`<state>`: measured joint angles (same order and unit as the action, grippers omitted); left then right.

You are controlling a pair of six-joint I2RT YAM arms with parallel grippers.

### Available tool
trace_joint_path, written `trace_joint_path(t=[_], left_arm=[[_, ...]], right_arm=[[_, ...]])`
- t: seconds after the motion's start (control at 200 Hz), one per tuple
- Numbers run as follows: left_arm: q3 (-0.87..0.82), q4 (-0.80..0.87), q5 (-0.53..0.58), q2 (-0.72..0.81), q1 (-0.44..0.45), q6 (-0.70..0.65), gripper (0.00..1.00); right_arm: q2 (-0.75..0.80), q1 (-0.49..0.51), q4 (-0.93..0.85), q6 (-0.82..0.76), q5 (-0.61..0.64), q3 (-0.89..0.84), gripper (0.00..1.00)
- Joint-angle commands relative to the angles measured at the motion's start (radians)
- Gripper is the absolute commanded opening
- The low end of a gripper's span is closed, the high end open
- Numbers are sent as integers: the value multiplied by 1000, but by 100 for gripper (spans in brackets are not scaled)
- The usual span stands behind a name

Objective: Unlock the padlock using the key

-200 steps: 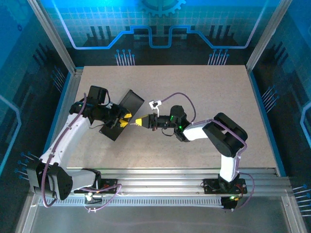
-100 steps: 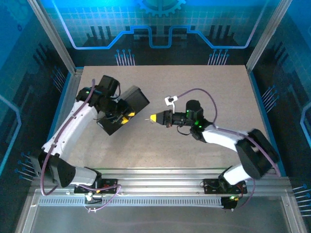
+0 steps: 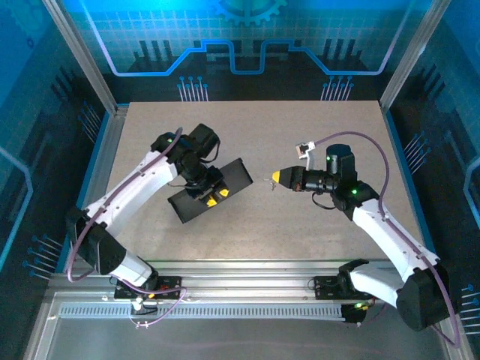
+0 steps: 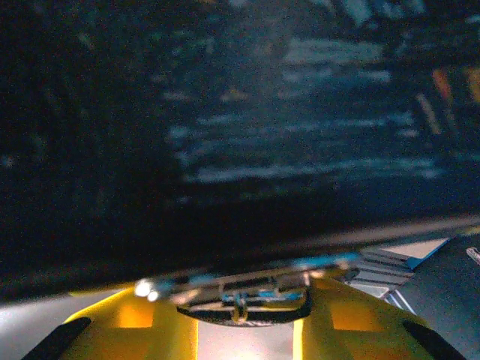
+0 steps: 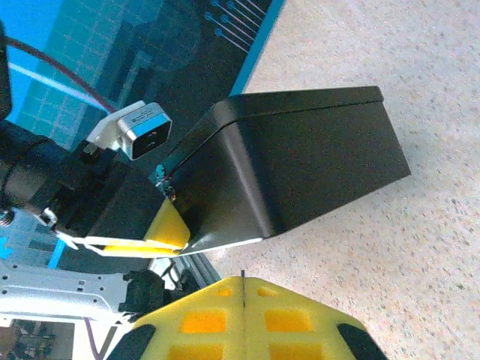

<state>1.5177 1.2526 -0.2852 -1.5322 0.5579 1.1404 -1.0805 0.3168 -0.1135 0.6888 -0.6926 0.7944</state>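
1. The right gripper [image 3: 276, 177] is closed on the key [image 3: 268, 181]. The key points toward the black box [image 3: 234, 176] and is apart from it, above the worktop [image 3: 315, 127].
2. The left gripper [image 3: 212, 197] clamps the box edge.
3. In the right wrist view, the key [image 5: 242, 277] is a thin blade between the yellow fingers [image 5: 300, 319].
4. In the left wrist view, a small metal piece [image 4: 240, 306] hangs at the box rim. It is too blurred to identify.

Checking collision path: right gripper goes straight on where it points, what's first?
The right gripper, pinching what looks like the key, points left across bare table at the black box in the left gripper; the box's near end comes first, probably; depth is unclear.
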Motion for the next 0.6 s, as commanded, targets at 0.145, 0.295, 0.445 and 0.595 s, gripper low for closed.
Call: trace_joint_path(t=[0.145,0.295,0.445,0.595], left_arm=[[24,-15,-103,-43,-11,111,0],[56,-34,-179,-111,-56,78,3],[142,43,-204,-189,-137,-11,23],[232,110,-188,-260,-208,-101,36]], right_arm=[[26,-36,-117,-25,-52,39,0],[-4,-45,-102,-19,-65,54,0],[-31,-50,-97,-20,-69,79,0],[-59,-51,-91,-19,-64,94,0]])
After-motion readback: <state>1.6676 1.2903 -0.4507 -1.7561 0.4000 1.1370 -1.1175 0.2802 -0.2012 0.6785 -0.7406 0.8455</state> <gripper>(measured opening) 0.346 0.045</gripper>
